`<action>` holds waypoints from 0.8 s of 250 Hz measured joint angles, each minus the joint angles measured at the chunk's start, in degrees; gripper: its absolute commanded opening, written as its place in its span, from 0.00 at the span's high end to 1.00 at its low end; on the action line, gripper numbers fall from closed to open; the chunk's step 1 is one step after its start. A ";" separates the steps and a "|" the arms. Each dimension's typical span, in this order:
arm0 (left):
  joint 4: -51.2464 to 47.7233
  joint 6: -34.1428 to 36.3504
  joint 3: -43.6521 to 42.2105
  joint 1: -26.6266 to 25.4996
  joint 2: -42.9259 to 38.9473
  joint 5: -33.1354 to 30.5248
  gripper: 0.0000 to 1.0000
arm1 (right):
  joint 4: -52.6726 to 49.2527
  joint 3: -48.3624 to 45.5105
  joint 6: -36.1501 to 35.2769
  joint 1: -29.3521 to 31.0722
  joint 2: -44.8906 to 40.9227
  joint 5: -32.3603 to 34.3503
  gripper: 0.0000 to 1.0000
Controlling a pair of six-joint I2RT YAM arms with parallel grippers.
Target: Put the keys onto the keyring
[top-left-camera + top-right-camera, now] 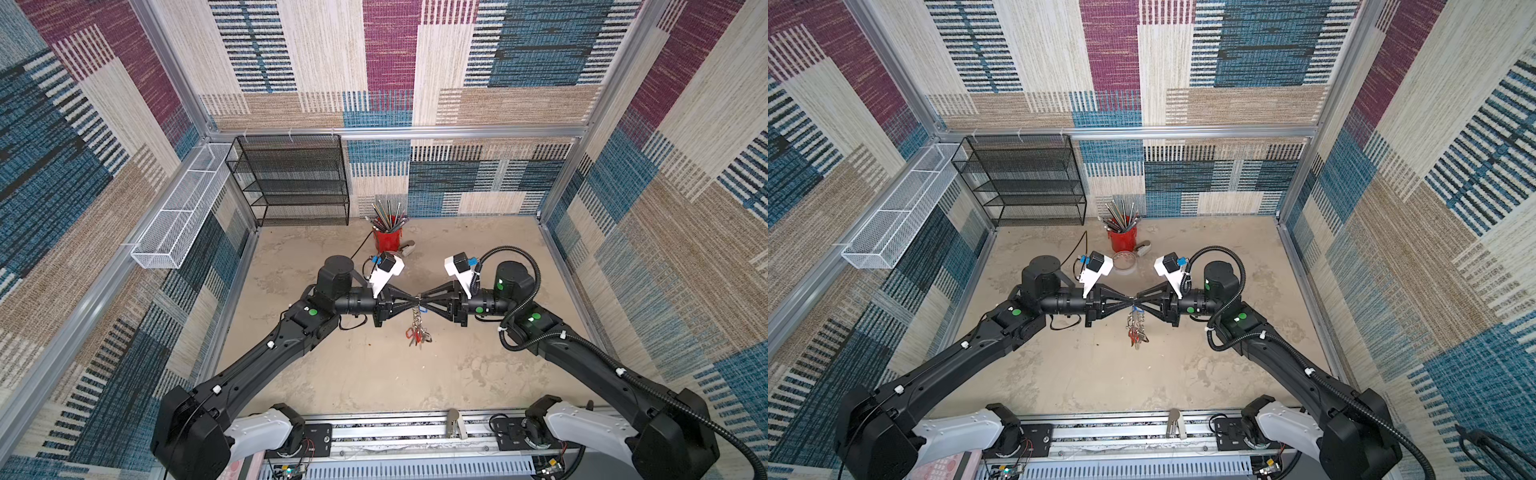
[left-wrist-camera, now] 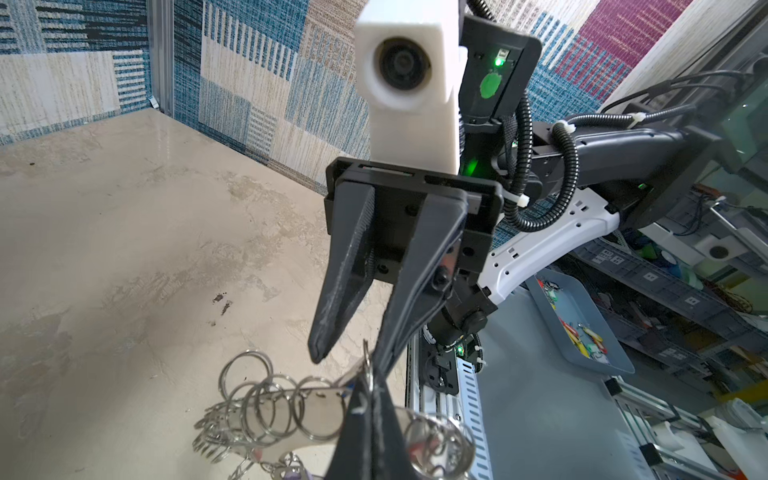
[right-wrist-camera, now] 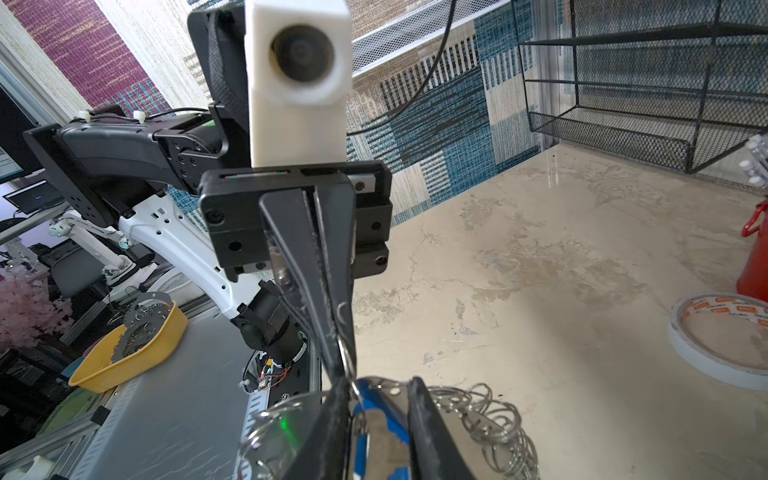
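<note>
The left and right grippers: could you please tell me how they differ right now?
The left gripper has its jaws pressed together on a split ring of the keyring; the right gripper has its jaws apart, with the blue-tagged key in the gap. The left gripper reaches in from the left, the right gripper from the right. Both have black tapered fingers, tip to tip.

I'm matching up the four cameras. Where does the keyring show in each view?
Both top views: the keyring hangs at centre, below where the left gripper and right gripper meet.
Left wrist: close up, rings fanned beside the shut left gripper.
Right wrist: close up, rings beyond the right gripper.
Shared landmark: the left gripper pinching one ring.
</note>
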 measured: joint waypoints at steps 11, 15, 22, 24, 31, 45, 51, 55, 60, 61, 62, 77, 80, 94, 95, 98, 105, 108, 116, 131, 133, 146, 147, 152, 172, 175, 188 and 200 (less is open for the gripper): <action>1.16 -0.87 -0.63 0.00 -0.22 -0.37 1.00 | 0.22 0.00 0.04 0.02 0.17 -0.31 0.80; 1.75 -1.38 -0.92 0.00 -0.35 -0.55 1.00 | 0.28 0.00 0.04 0.00 0.22 -0.35 0.80; 2.23 -1.86 -1.25 0.00 -0.50 -0.79 1.00 | 0.42 0.00 0.04 0.00 0.35 -0.35 0.83; 2.51 -1.99 -1.42 0.00 -0.57 -0.81 1.00 | 0.44 0.00 0.04 0.00 0.39 -0.37 0.84; 3.08 -2.49 -1.77 0.00 -0.72 -0.92 1.00 | 0.55 -0.02 0.04 0.00 0.46 -0.52 0.85; 4.72 -3.67 -2.51 0.00 -1.01 -1.25 1.00 | 1.11 -0.02 0.15 0.02 0.59 -1.14 0.88; 5.35 -4.15 -2.75 0.00 -1.14 -1.40 1.00 | 1.40 -0.02 0.44 0.00 0.63 -1.33 0.90; 5.77 -4.48 -2.97 0.00 -1.25 -1.64 1.00 | 1.53 -0.02 0.44 0.02 0.68 -1.38 0.90; 6.27 -4.72 -3.19 0.00 -1.36 -1.92 1.00 | 1.68 -0.02 0.44 0.00 0.74 -1.44 0.91; 6.36 -4.76 -3.23 0.00 -1.38 -1.97 1.00 | 1.70 -0.02 0.44 0.00 0.74 -1.44 0.91; 6.40 -4.81 -3.30 0.00 -1.42 -2.03 1.00 | 1.75 -0.02 0.46 0.00 0.76 -1.46 0.91; 7.65 -5.88 -4.04 0.00 -1.84 -2.58 1.00 | 2.23 -0.02 0.74 0.00 0.92 -1.77 0.93; 7.89 -6.08 -4.20 0.00 -1.90 -2.71 1.00 | 2.34 -0.02 0.92 0.00 0.94 -1.79 0.94; 9.35 -6.75 -4.98 0.00 -2.27 -3.41 1.00 | 2.86 -0.07 1.09 0.00 1.07 -1.84 0.95; 9.44 -6.80 -5.05 0.00 -2.29 -3.45 1.00 | 2.89 -0.07 1.09 0.00 1.09 -1.86 0.95; 9.88 -7.13 -5.29 -0.02 -2.36 -3.67 1.00 | 2.93 -0.07 1.11 0.00 1.11 -1.86 0.95; 10.62 -7.65 -5.64 -0.07 -2.43 -3.87 1.00 | 3.08 -0.07 1.33 0.00 1.16 -1.88 0.95; 11.10 -7.87 -5.81 -0.07 -2.45 -3.96 1.00 | 3.13 -0.07 1.40 0.00 1.16 -1.86 0.95; 12.09 -8.46 -6.16 -0.07 -2.43 -3.98 1.00 | 3.30 -0.09 1.46 0.00 1.20 -1.86 0.95; 13.79 -9.64 -6.84 -0.07 -2.38 -4.35 1.00 | 3.61 -0.09 1.55 0.00 1.33 -1.86 0.95; 14.05 -9.77 -6.95 -0.09 -2.38 -4.42 1.00 | 3.67 -0.09 1.57 0.00 1.33 -1.86 0.95; 15.85 -10.97 -7.61 -0.11 -2.34 -5.35 1.00 | 4.02 -0.09 1.79 0.00 1.46 -1.84 0.96; 15.96 -11.02 -7.65 -0.11 -2.34 -5.42 1.00 | 4.07 -0.09 1.79 0.00 1.46 -1.84 0.96; 16.63 -11.34 -7.89 -0.11 -2.29 -5.46 1.00 | 4.22 -0.11 1.79 0.00 1.49 -1.88 0.96; 18.91 -12.59 -8.70 -0.11 -2.27 -5.44 1.00 | 4.96 -0.13 2.01 0.02 1.90 -1.99 0.95; 19.21 -12.79 -8.79 -0.11 -2.27 -5.44 1.00 | 5.05 -0.13 2.03 0.02 1.95 -1.99 0.95; 20.09 -13.64 -9.09 -0.09 -2.27 -5.64 1.00 | 5.60 -0.13 2.19 0.00 2.27 -2.23 0.93; 20.48 -14.01 -9.20 -0.11 -2.27 -5.68 1.00 | 5.97 -0.13 2.19 0.00 2.58 -2.36 0.86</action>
